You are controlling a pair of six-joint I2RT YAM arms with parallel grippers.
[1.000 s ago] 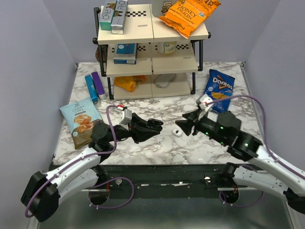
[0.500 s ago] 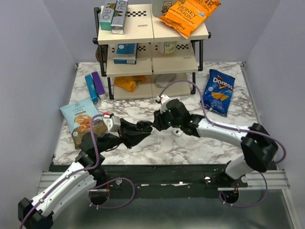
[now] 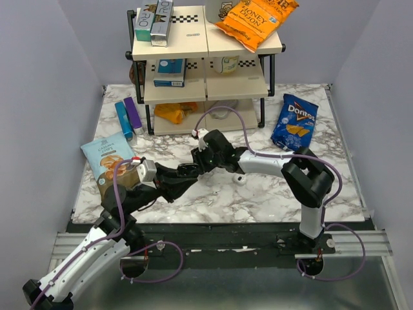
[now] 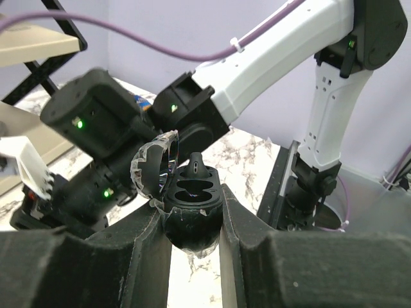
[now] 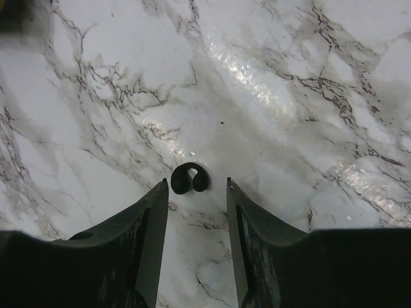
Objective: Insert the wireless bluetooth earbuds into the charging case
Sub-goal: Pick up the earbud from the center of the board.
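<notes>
left gripper (image 4: pixel 191 224) clamps the open case (image 4: pixel 192 192); right gripper (image 5: pixel 196 186), jaws half spread, hangs over a loose earbud (image 5: pixel 191 178) on the table (image 5: pixel 289 96), needing to drop and pinch it.

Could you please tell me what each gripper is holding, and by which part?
The left gripper clamps the open charging case by the two sides of its base; the right gripper, open, holds nothing.
</notes>
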